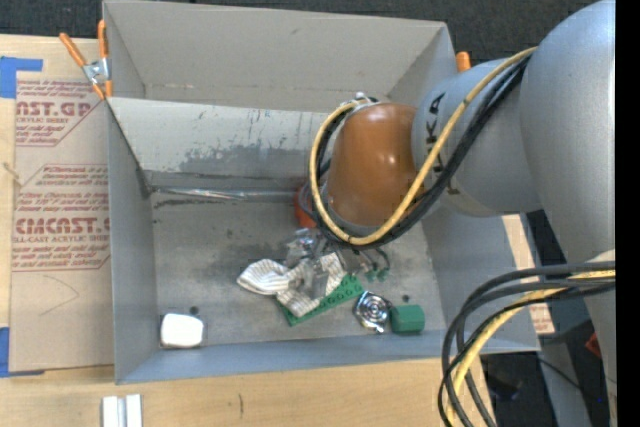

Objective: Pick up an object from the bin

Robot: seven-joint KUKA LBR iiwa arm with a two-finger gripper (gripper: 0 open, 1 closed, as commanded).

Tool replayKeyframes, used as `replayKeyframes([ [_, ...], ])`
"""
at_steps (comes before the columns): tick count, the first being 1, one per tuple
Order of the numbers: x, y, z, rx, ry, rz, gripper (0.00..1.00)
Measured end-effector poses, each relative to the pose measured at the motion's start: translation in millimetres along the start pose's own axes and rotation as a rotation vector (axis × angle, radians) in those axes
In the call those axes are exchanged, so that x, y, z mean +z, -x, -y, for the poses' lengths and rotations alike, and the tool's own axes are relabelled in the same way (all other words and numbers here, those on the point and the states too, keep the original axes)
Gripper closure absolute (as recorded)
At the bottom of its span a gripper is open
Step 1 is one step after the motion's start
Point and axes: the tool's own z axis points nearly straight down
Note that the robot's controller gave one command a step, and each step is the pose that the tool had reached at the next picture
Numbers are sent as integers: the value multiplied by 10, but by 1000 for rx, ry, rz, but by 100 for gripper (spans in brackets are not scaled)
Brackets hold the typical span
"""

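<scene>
Hanging over the crumpled white scrap [262,277] and flat green piece [335,300], the end effector [318,260], clenched or released I cannot tell, risks snagging both tangled together.

Single cam, set above the bin [130,245], faces down w/ slight tilt, so far wall [270,45] shows its inner face at top. Close range: small items [300,287] on bin floor are distinguishable. Arm [560,135] enters from frame right
</scene>
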Motion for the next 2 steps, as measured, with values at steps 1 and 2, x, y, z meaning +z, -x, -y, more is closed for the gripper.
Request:
replayKeyframes([
  [1, 0, 0, 0, 0, 0, 0, 100],
  [2, -1943, 22, -53, -23, -2, 11, 100],
])
